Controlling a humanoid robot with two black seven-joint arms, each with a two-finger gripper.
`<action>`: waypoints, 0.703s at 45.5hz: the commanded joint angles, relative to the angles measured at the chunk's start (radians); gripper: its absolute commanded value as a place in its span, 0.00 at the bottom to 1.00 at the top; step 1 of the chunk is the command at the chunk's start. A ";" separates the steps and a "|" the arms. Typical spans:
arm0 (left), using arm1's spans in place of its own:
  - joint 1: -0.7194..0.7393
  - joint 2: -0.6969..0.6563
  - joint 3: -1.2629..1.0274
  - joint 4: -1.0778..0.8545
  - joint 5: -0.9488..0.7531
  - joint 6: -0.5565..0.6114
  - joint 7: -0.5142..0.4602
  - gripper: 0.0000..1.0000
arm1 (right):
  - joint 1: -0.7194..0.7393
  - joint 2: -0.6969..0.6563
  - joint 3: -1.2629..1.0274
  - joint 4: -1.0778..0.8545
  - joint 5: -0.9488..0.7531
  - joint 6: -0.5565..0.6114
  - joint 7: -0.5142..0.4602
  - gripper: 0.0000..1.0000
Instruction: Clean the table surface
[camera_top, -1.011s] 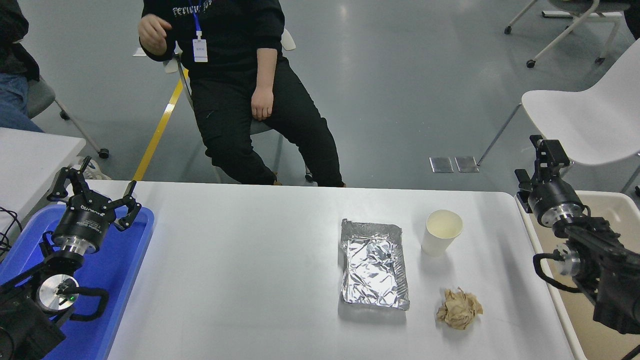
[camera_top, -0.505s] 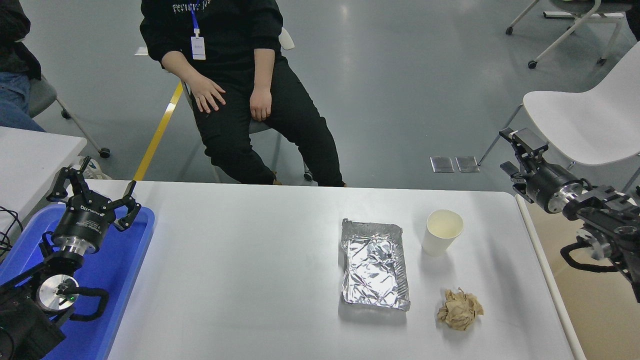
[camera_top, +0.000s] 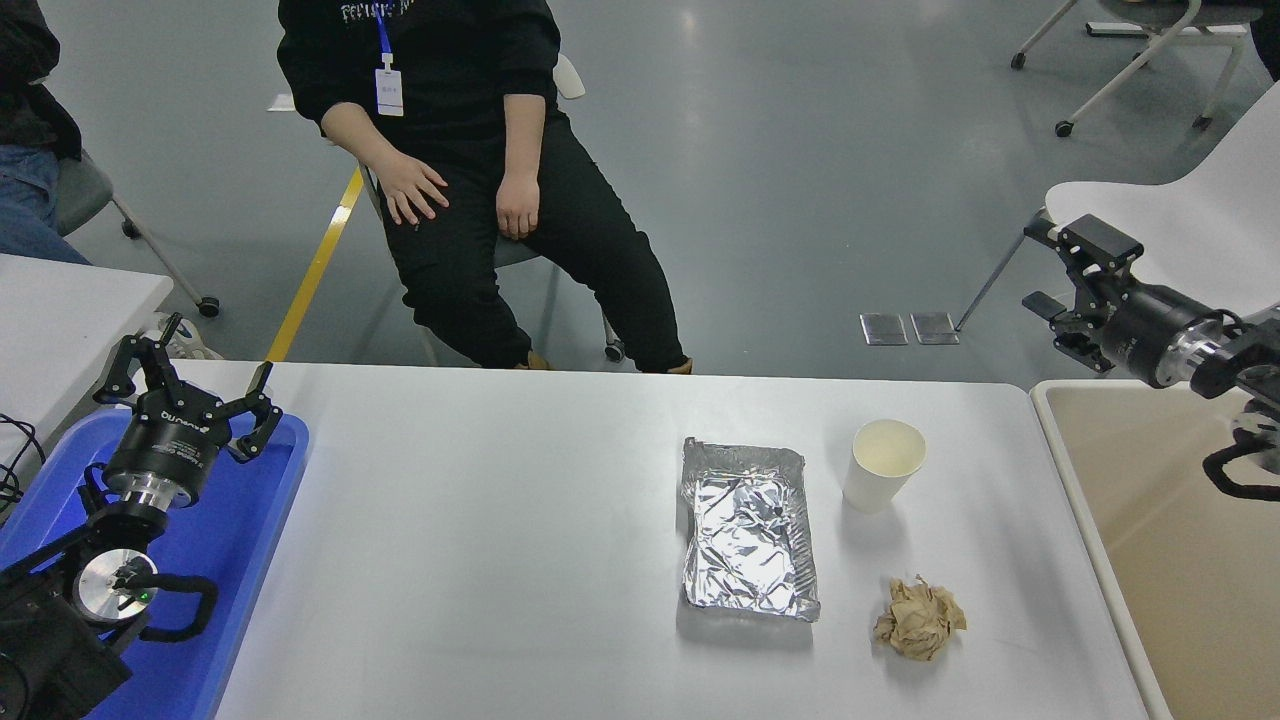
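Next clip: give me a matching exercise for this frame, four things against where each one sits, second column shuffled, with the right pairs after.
Things:
1. foil tray
2. paper cup
3. crumpled paper
4. left gripper

Places:
A. nearest the table's front edge, on the right
B. over the blue tray at the left
C. middle of the table, left of the cup
D. upright, behind the crumpled paper

Pairs: 1-C, 2-D, 3-A, 4-B
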 joint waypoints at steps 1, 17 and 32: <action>0.000 0.001 0.000 0.000 0.000 0.000 0.000 1.00 | 0.058 -0.005 -0.085 0.006 -0.286 0.010 0.003 0.99; 0.000 0.000 0.001 0.000 0.000 0.000 0.000 1.00 | 0.146 0.107 -0.285 0.009 -0.687 0.002 0.010 0.99; 0.000 0.000 0.000 0.000 0.000 0.000 0.000 1.00 | 0.135 0.249 -0.474 -0.006 -0.698 -0.043 0.010 0.99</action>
